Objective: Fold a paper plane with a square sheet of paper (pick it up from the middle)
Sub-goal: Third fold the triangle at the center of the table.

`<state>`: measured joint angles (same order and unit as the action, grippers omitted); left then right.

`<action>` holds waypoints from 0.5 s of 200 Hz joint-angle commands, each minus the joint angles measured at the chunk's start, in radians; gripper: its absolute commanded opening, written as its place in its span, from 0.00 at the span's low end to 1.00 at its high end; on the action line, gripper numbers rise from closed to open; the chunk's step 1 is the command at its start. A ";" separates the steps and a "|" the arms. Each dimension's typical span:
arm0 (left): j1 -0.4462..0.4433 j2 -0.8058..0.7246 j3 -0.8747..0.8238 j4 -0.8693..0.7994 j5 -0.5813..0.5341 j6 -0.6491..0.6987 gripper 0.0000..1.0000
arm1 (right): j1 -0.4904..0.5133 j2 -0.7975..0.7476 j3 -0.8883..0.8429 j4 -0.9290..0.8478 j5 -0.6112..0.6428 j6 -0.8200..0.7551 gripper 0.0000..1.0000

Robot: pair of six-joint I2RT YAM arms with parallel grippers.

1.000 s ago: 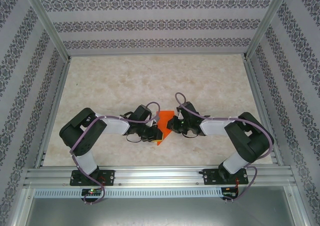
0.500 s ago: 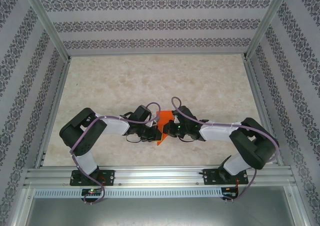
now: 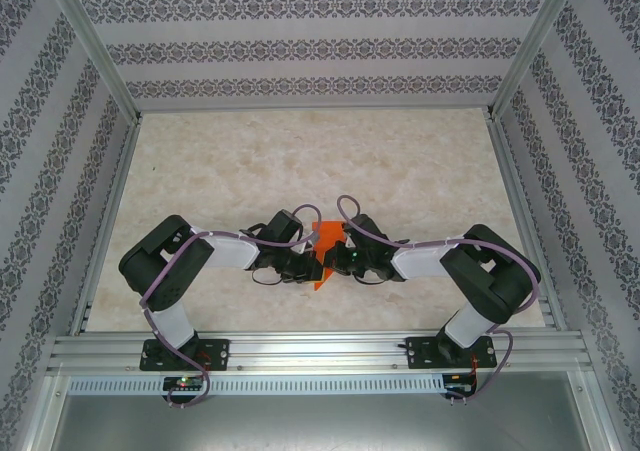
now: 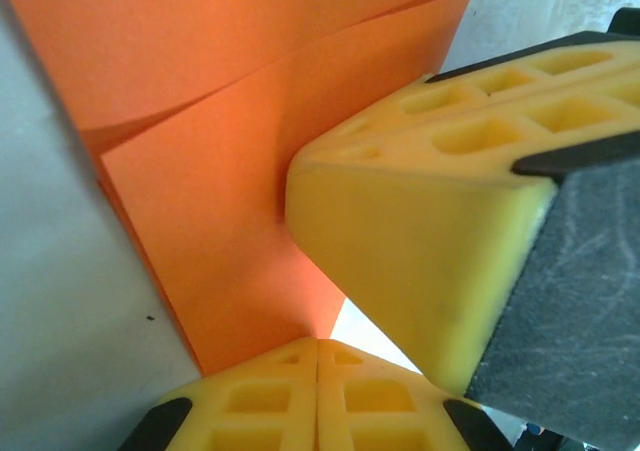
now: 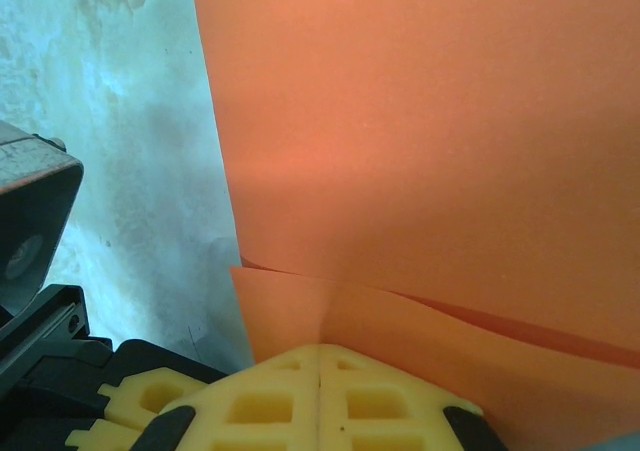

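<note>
The left hand [image 4: 318,371] and the right hand [image 5: 320,371] are each pinching the doubled-over square sheet of paper [image 5: 420,121] with the right's fingers fully closed and the left's nearly closed, the left at its 9 o'clock side and the right at 3 o'clock, holding it just toward 6 o'clock of the surface's [image 3: 300,161] centre.

Pretty sure I'm driving a robotics lab test cell here, not anybody's home. The whole thing is boxed in by an aluminium extrusion frame [image 3: 92,46], and the walls [image 3: 310,51] are just panels papered in striped floral print. The table top [image 3: 300,151] is a marble-look sheet. Two arms, left [image 3: 170,266] and right [image 3: 490,276], are bolted to a metal rail [image 3: 320,351], with a slotted cable duct [image 3: 320,383] along the near edge.
</note>
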<state>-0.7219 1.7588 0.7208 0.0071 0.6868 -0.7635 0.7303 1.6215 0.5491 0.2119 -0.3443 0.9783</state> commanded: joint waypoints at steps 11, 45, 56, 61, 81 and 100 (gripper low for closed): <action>0.004 0.057 -0.056 -0.189 -0.122 0.029 0.09 | -0.029 0.026 -0.062 -0.011 0.068 0.014 0.06; 0.004 0.065 -0.060 -0.203 -0.137 0.043 0.08 | -0.077 0.031 -0.086 0.044 0.044 0.019 0.07; 0.004 0.067 -0.064 -0.205 -0.145 0.046 0.08 | -0.093 0.024 -0.080 0.040 0.045 0.012 0.08; 0.004 0.069 -0.068 -0.204 -0.146 0.047 0.08 | -0.103 0.022 -0.077 0.035 0.047 0.006 0.08; 0.004 0.077 -0.077 -0.199 -0.152 0.051 0.07 | -0.148 0.015 -0.063 0.017 0.045 -0.014 0.08; 0.004 0.087 -0.082 -0.197 -0.153 0.055 0.07 | -0.187 0.012 -0.052 -0.003 0.055 -0.039 0.09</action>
<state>-0.7219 1.7599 0.7143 0.0078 0.6857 -0.7479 0.6144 1.6211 0.4980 0.2989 -0.4129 0.9966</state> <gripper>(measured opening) 0.079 0.083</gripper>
